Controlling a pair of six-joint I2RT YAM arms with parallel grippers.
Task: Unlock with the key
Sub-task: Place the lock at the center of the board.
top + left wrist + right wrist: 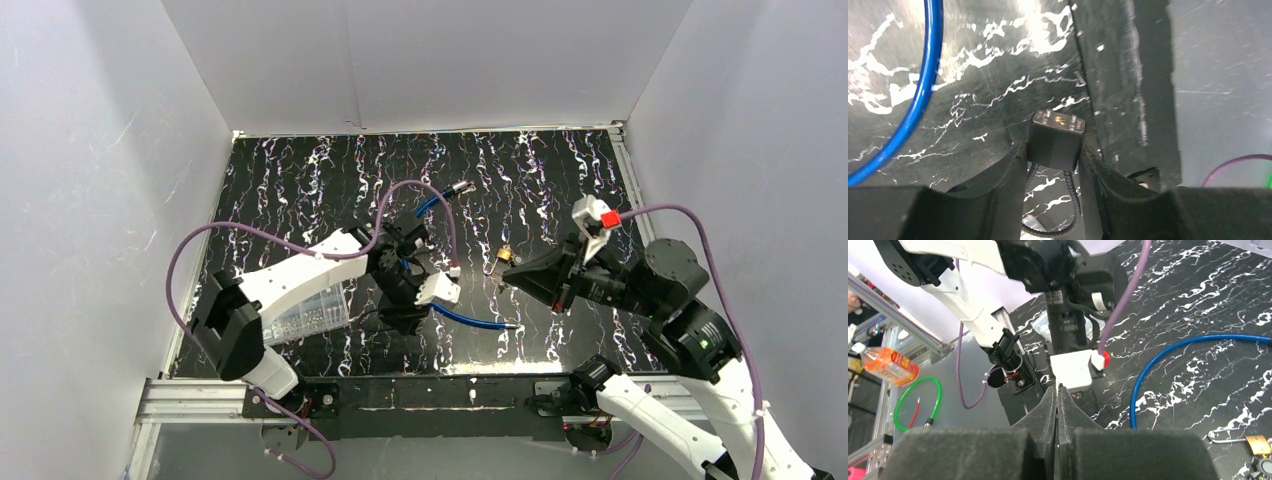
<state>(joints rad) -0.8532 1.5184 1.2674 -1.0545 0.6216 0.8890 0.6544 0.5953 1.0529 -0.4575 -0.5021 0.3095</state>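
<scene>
While the left pincer (pixel 1054 159) is narrowed onto a black cable lock (pixel 1058 137), it clamps the lock's body between its two fingers. The brass keyway face points away from the wrist, and the coiled steel cable hangs down between the fingers. The right pincer (pixel 1057 390) is pressed fully together with nothing seen between its tips, and a small brass padlock with a long metal shackle lies on the black marbled table (pixel 300 180) just beside it, off to one side of the fingers rather than in them. A blue cable (pixel 918 100) curves across the table near the lock.
</scene>
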